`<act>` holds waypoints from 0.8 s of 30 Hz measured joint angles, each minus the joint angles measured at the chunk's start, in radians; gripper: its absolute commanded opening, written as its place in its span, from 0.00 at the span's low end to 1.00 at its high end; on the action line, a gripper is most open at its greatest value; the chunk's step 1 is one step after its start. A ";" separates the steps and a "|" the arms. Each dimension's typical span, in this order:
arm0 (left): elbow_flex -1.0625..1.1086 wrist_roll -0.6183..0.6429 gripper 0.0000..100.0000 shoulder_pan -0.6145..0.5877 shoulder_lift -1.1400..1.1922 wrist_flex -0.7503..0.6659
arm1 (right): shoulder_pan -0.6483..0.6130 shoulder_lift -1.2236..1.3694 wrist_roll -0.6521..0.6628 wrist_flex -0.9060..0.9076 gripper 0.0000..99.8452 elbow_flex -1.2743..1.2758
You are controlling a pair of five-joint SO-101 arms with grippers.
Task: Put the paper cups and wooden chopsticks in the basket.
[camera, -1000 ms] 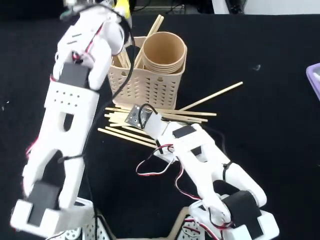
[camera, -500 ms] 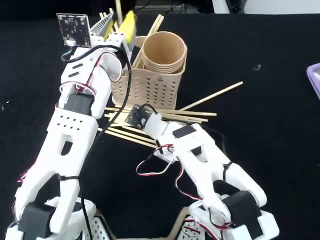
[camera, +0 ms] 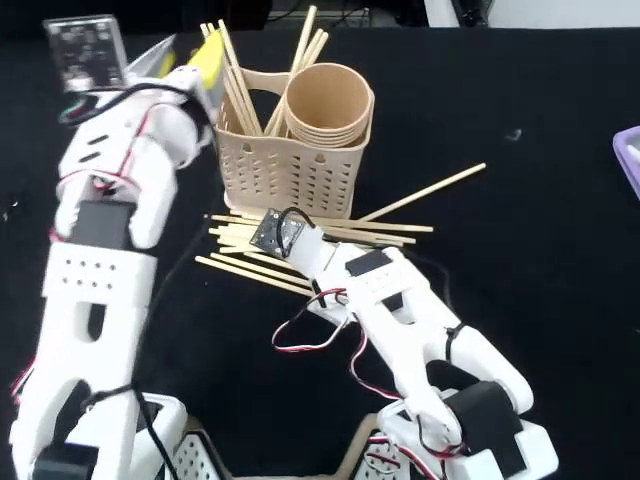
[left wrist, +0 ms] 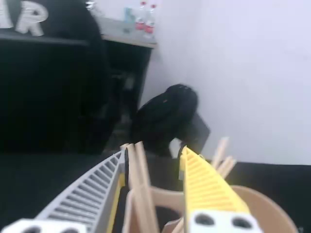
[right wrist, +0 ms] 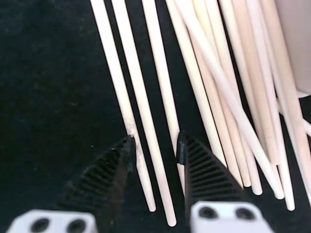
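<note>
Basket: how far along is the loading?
Done: paper cups stacked in the basket, upright chopsticks beside them. In hand: left end effector open beside their tops; right end effector open astride loose chopsticks on the table. Remaining: that whole loose pile.

The left end effector (left wrist: 155, 154) hangs raised with jaws spread, the right end effector (right wrist: 155, 141) low, jaws parted.
</note>
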 measured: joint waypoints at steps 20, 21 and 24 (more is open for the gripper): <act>0.465 0.000 0.19 -0.227 -0.081 0.333 | -0.169 0.201 -0.005 0.118 0.16 -0.190; 0.476 0.000 0.19 -0.227 -0.089 0.328 | -0.169 0.215 -0.005 0.127 0.12 -0.204; 0.512 0.000 0.19 -0.227 -0.123 0.327 | -0.167 0.226 -0.005 0.132 0.01 -0.230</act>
